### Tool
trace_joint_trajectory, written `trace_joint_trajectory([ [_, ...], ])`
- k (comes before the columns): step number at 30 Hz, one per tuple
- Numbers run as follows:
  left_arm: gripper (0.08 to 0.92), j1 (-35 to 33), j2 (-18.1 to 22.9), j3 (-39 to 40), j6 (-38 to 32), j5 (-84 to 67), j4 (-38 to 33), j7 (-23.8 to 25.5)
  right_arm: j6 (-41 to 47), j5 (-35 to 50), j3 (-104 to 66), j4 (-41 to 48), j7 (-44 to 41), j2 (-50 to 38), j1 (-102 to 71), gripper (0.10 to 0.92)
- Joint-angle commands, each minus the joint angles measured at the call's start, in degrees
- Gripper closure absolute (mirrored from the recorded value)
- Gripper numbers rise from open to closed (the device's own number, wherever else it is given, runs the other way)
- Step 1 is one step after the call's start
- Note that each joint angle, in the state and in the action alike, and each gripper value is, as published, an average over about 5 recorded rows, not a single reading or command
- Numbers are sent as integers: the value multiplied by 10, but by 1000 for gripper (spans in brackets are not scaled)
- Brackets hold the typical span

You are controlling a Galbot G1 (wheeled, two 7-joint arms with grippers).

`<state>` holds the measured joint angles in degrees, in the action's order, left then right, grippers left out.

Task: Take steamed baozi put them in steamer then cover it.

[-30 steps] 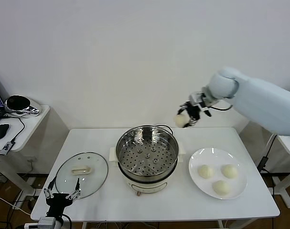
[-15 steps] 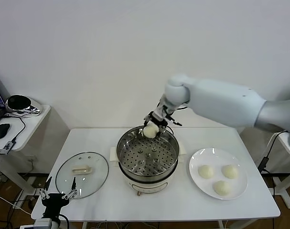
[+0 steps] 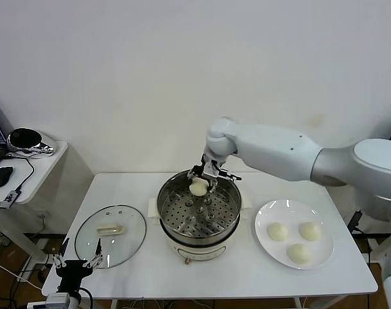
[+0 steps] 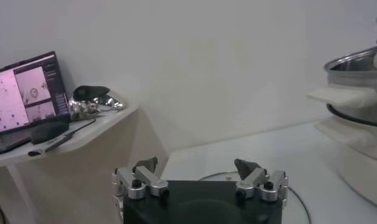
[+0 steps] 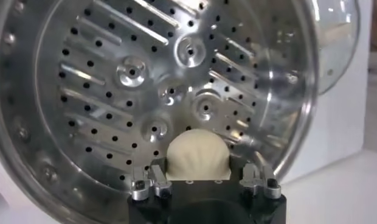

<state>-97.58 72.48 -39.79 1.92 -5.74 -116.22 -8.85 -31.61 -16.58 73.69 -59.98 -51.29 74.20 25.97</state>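
Gripping one baozi (image 3: 198,187) between closed fingers, the right gripper (image 3: 200,179) hangs over the rear of the steamer (image 3: 198,210), three more baozi (image 3: 299,239) resting on the white plate (image 3: 294,234) beside it, while the left gripper (image 3: 77,264) waits open near the cover (image 3: 110,234).

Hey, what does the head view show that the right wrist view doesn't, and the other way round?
Only the head view shows the plate with three baozi, the cover lying on the table, and the left gripper parked at the table's front-left corner. Only the right wrist view shows the perforated tray close up. Both show the right gripper holding a baozi over the steamer.
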Motion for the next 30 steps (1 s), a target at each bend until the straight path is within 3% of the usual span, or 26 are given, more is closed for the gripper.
trace_joint_trajectory([
  [1, 177, 1, 1, 0, 0, 0, 1, 0, -36, -52, -2, 27, 11, 10, -21, 389],
  [6, 177, 1, 1, 0, -1, 0, 1, 0, -55, -80, -17, 48, 25, 23, -28, 377],
  [9, 177, 0, 3, 0, -2, 0, 1, -1, -63, -77, -17, 48, 32, 26, -27, 320],
  [15, 177, -3, 4, -2, -1, 0, -2, 0, -35, 10, -1, -11, 27, 6, 14, 209],
  [19, 177, -7, 1, -6, -1, 0, -7, 0, 39, 121, 34, -121, -15, -47, 95, 203],
  [24, 177, -5, 2, -5, -1, 0, -14, 0, 225, 270, 79, -250, -68, -148, 193, 203],
  [30, 177, -1, -1, 3, -2, 1, -16, 0, 435, 358, 98, -332, -76, -279, 235, 203],
])
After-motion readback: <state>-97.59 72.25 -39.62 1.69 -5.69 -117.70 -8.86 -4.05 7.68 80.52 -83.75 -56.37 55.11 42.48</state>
